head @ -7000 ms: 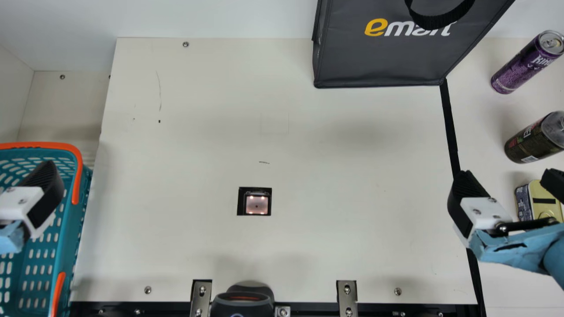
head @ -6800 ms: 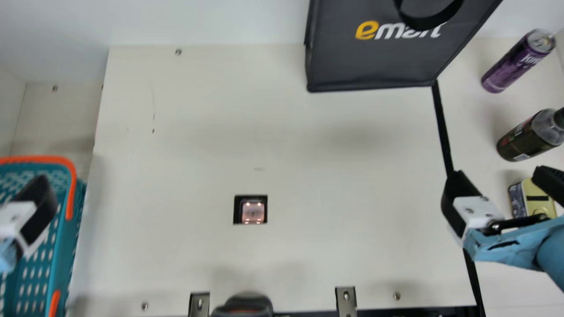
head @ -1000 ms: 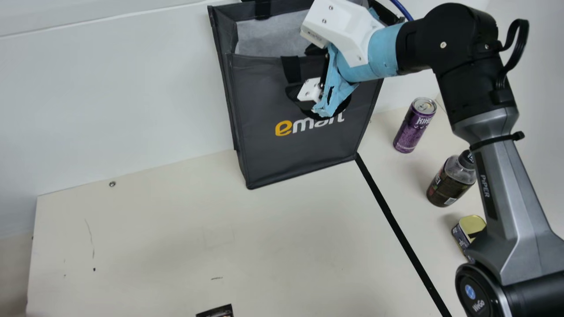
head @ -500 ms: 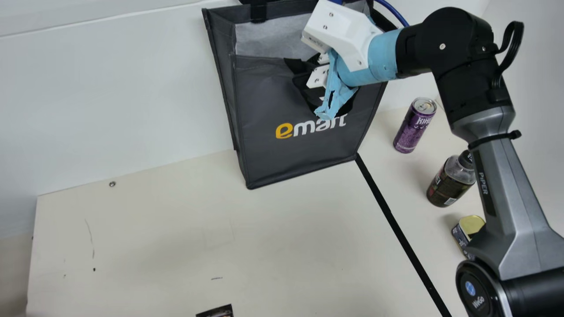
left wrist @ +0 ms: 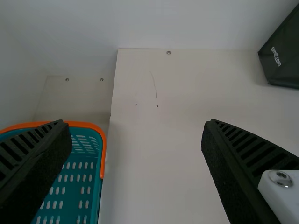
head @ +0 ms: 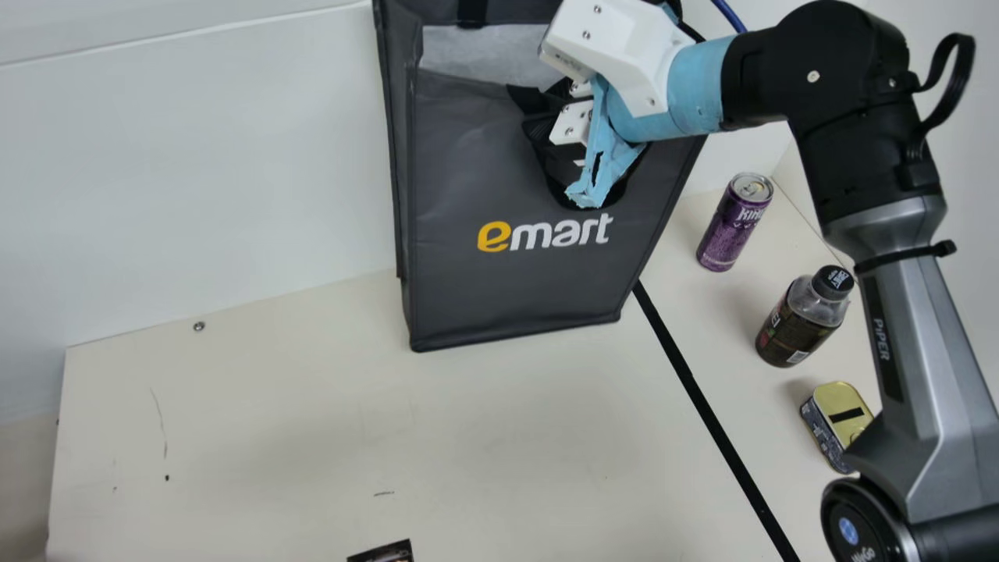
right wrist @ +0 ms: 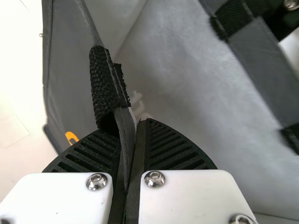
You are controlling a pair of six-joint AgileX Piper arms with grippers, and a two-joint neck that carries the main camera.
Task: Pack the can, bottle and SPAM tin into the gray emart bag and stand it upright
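The right gripper point(head: 556, 109) is at the front top rim of the gray emart bag point(head: 515, 289), which stands upright against the back wall with its mouth open. In the right wrist view the right gripper point(right wrist: 133, 135) is shut on the bag's rim point(right wrist: 122, 126), beside a black handle strap. Right of the bag stand the purple can point(head: 730, 230) and the dark bottle point(head: 792, 328). The SPAM tin point(head: 831, 421) lies nearer, partly behind the right arm. My left gripper point(left wrist: 135, 135) stands open with nothing between its fingers.
A teal basket point(left wrist: 103, 158) with an orange rim is by the left gripper. Black tape point(head: 702, 406) runs along the table between bag and items. Bare cream tabletop point(head: 273, 421) lies in front and left of the bag. The white wall point(head: 195, 172) rises behind.
The main camera has turned toward the bag. The right arm has reached the bag and its fingers have shut on the rim. In the last half second the bag's base has slid slightly forward and left.
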